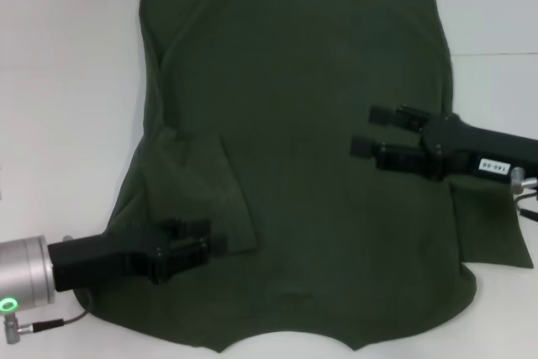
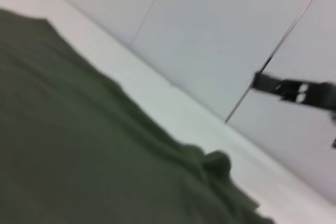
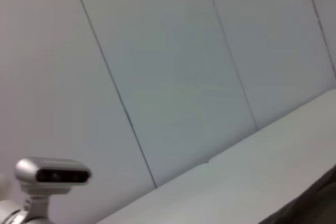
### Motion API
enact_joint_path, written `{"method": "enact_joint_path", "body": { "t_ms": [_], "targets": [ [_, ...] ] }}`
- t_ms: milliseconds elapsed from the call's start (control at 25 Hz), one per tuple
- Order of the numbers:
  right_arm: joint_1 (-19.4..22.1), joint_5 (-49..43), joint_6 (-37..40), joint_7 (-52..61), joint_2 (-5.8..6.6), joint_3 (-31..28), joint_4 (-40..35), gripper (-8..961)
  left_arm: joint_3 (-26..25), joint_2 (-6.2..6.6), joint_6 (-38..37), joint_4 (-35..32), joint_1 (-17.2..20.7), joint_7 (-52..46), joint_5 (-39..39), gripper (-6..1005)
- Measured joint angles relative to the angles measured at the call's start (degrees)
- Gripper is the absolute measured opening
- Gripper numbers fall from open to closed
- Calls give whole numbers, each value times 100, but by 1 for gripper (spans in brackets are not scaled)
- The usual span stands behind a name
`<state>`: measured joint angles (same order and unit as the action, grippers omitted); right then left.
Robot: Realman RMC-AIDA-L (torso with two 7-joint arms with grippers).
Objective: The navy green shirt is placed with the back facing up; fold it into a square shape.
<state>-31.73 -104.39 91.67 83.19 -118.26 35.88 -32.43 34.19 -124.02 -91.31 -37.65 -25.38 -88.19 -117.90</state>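
Navy green shirt [image 1: 294, 149] lies spread flat on the white bench [image 1: 59, 81], plain side up, collar end nearest the robot, hem at the far side. Long axis runs away from the robot, collar to hem.

The sleeve on the left arm's side is already turned in over the body. Left end effector [image 1: 206, 243] sits low over that turned-in sleeve near the collar end, fingers pointing inward across the cloth. They're close together but I cannot tell whether they pinch any fabric.

Right end effector [image 1: 370, 130] hovers over mid-body, fingers spread apart with nothing between them, pointing inward. The right sleeve [image 1: 492, 229] still lies flat and unfolded, behind that end effector toward the robot and outboard, past its wrist.

Judgement: next move turns on that sleeve. The right arm is nearer, but its fingers have overshot it, so it would have to back off outward and toward the robot to reach the sleeve edge, then carry it inward across the shirt's long axis.

Left wrist view shows rumpled shirt cloth just beneath and the right arm well apart.
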Motion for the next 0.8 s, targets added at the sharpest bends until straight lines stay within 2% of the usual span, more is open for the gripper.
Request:
{"method": "enact_joint_path", "body": {
  "t_ms": [240,280,640,800],
  "targets": [
    [22,-24,21,1209,258,-123,-138,922,-85,-1,-546,9,2,594,573,571],
    [44,-39,25,1489,307,-113,-188,922,-61,-13,-660,93,1,937,789,595],
    [305,-712,-439,3419,718,-139,-318,922,443,-36,-569,215,-74,2034,821,811],
    [410,-1185,-686,4066,812,-159,-466,922,684,-37,-323,218,-80,2415,746,814]
  ]
}}
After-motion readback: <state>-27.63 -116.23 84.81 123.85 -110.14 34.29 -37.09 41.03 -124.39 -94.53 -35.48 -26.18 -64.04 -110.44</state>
